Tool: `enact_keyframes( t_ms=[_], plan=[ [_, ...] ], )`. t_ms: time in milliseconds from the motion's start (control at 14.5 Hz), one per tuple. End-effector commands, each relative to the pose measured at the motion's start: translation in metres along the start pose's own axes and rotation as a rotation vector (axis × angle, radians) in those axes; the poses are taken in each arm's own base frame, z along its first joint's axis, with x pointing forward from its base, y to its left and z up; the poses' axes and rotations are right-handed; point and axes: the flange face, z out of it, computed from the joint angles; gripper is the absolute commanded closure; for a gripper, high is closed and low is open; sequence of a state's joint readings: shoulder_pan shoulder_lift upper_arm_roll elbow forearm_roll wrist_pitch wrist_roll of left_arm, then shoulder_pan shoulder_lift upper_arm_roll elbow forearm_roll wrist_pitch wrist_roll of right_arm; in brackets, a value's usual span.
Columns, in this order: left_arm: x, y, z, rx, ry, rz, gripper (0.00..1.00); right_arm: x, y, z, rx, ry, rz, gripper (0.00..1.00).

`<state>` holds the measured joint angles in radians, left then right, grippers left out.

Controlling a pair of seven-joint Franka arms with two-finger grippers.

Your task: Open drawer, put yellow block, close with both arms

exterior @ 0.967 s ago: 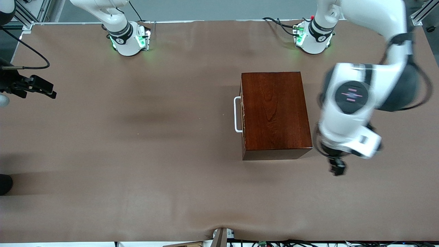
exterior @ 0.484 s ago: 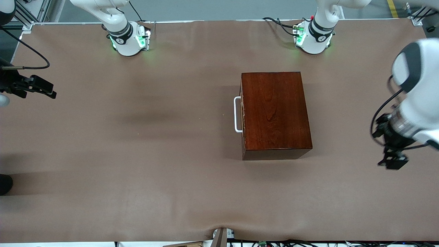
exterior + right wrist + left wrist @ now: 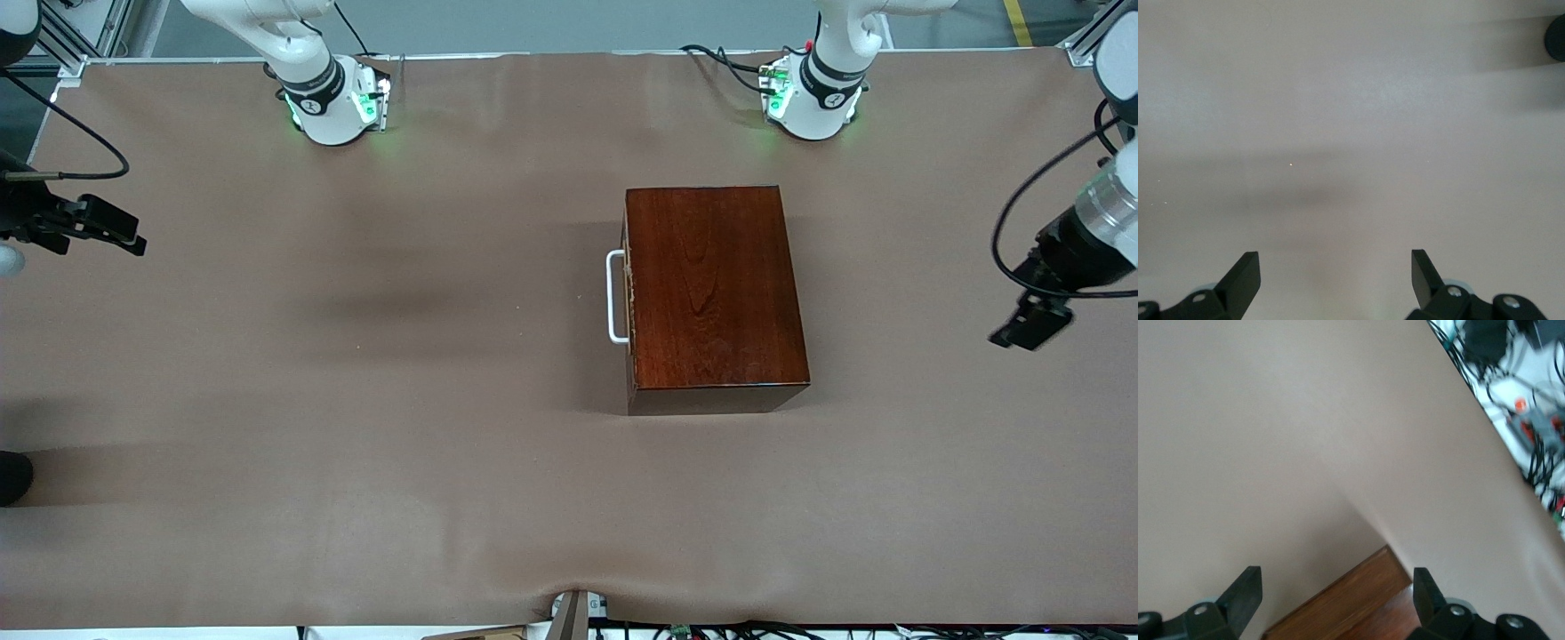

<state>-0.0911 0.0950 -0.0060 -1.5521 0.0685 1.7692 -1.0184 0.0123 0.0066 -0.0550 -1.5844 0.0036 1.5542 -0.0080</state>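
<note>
The mahogany box [image 3: 716, 289] stands on the table near the left arm's base. Its drawer is shut; only the white bar handle [image 3: 615, 297] shows, facing the right arm's end of the table. The yellow block is out of view. My left gripper [image 3: 1029, 327] is open and empty over the table at the left arm's end, away from the box. The left wrist view shows its spread fingers [image 3: 1337, 581] and a corner of the box [image 3: 1358, 603]. My right gripper [image 3: 120, 234] waits open and empty at the right arm's end; the right wrist view [image 3: 1335, 260] shows bare table and a dark round object.
The brown table cover [image 3: 356, 373] spans the whole view. A dark round object [image 3: 13, 476] sits at the edge by the right arm's end and shows in the right wrist view [image 3: 1557, 37]. Cables [image 3: 1531, 420] lie off the table's front edge.
The left arm has swung away from beside the box out to the left arm's end of the table. The box and the right arm have not moved.
</note>
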Motion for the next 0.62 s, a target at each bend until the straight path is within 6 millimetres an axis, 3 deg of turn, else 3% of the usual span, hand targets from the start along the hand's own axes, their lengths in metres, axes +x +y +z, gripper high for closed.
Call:
enact_keyframes(
  t_ms=[0,553],
  plan=[
    [-0.020,-0.019,-0.014,-0.005,-0.017,0.208,0.00,-0.007,0.004,-0.003,-0.010,0.004,-0.004,0.00],
    [-0.048,-0.052,-0.027,0.076,-0.144,0.897,0.00,-0.007,0.003,-0.003,-0.012,0.004,-0.005,0.00]
  ],
)
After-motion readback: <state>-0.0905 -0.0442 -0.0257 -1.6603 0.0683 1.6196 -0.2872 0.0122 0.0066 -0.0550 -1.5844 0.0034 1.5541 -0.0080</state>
